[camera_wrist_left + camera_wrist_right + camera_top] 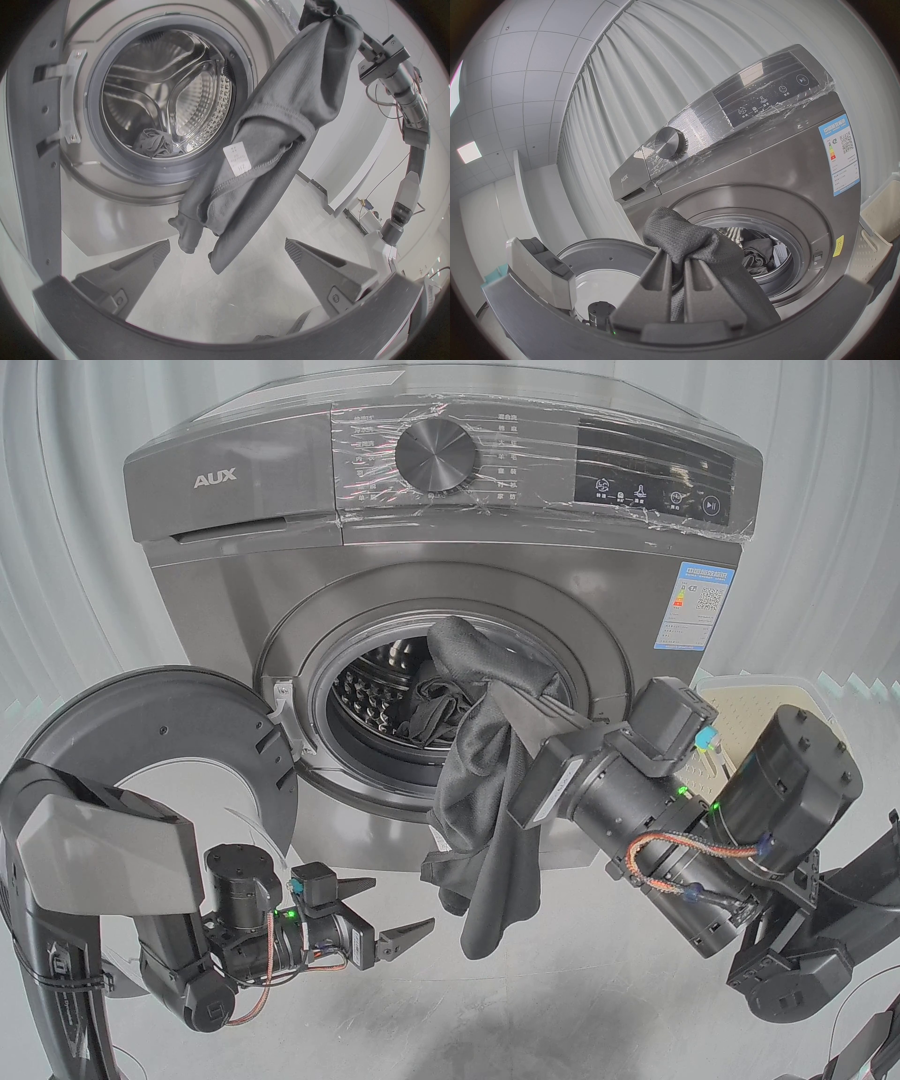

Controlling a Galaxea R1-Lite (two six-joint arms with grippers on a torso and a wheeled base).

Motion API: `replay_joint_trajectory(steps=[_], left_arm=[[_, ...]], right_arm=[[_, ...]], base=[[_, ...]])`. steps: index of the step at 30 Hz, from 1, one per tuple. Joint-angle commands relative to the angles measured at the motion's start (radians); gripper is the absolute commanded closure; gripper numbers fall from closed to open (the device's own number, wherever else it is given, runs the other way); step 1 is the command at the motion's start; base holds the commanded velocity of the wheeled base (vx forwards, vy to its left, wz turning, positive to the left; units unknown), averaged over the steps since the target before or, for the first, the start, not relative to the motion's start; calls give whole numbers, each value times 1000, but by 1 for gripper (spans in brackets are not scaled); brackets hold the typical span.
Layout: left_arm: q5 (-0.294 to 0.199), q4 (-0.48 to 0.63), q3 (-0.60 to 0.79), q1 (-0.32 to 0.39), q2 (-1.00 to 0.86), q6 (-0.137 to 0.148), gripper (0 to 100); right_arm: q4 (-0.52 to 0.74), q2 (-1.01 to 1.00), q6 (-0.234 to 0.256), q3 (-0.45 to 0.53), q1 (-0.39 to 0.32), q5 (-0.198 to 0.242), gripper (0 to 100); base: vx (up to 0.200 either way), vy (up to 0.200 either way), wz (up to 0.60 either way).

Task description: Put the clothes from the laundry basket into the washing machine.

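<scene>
Black cloth (487, 810) pinched tight by right gripper (678, 260): lift higher, push deep into drum (375, 688). Left gripper (403, 902) spread, empty.

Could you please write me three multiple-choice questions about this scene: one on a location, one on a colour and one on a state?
1. Where is the garment?
A. In the left gripper
B. Held by the right gripper, hanging before the drum opening
C. Fully inside the drum

2. What colour is that garment?
A. Dark grey
B. Red
C. White

3. How is the left gripper?
A. Shut on cloth
B. Shut, empty
C. Open, empty

Answers: 1 B, it dangles from the right gripper at the opening; 2 A, it looks dark grey in every view; 3 C, its jaws stand apart with nothing between them.
</scene>
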Motion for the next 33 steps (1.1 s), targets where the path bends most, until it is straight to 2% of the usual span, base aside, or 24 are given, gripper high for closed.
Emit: replay_joint_trajectory(steps=[1, 4, 8, 18, 33], left_arm=[[1, -2, -42, -3, 57, -21, 0], [1, -2, -77, -3, 66, -38, 0], [1, -2, -125, -3, 95, -46, 0], [24, 1, -249, -3, 175, -47, 0], [27, -3, -302, -13, 212, -46, 0]], right_arm=[[0, -1, 0, 1, 3, 0, 100], [0, 1, 0, -1, 10, 0, 100], [0, 1, 0, 1, 12, 0, 100], [-2, -1, 0, 5, 23, 0, 100], [-16, 4, 0, 5, 30, 0, 100]], base=[[0, 0, 0], [0, 0, 0], [0, 0, 0], [0, 0, 0], [0, 0, 0]])
